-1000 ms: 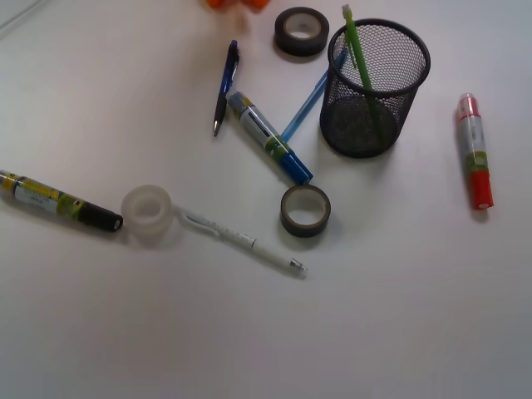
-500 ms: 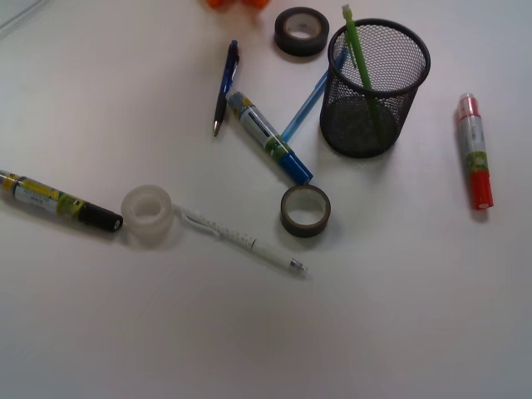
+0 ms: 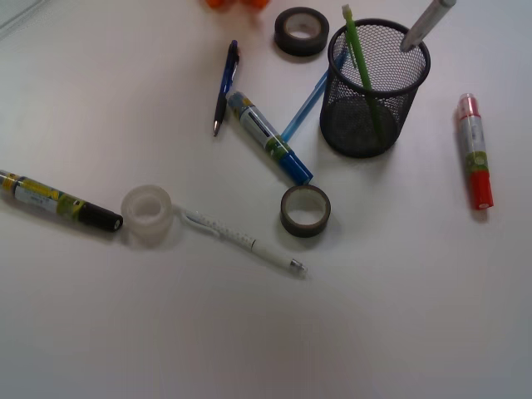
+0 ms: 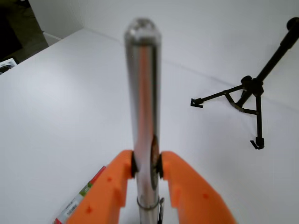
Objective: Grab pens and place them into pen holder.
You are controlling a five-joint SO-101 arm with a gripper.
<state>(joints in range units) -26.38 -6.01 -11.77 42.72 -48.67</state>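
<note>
In the wrist view my orange gripper (image 4: 147, 164) is shut on a silver-grey pen (image 4: 144, 107) that sticks out ahead of the jaws. From the front, that silver-grey pen (image 3: 425, 25) slants in from the top edge, its tip over the far right rim of the black mesh pen holder (image 3: 374, 100); the gripper itself is out of that frame. A light green pen (image 3: 359, 58) stands in the holder. A light blue pen (image 3: 307, 104) lies against its left side. On the table lie a dark blue pen (image 3: 225, 87) and a white pen (image 3: 245, 241).
Thick markers lie about: blue (image 3: 268, 137), black (image 3: 58, 201), red (image 3: 475, 151). Two dark tape rolls (image 3: 302, 31) (image 3: 305, 209) and a clear roll (image 3: 148, 214) sit on the white table. An orange part (image 3: 237, 2) shows at the top edge. A black tripod (image 4: 247, 93) stands beyond.
The silver-grey pen has come into the front view at the top right, above the holder's rim. Everything on the table stays where it was.
</note>
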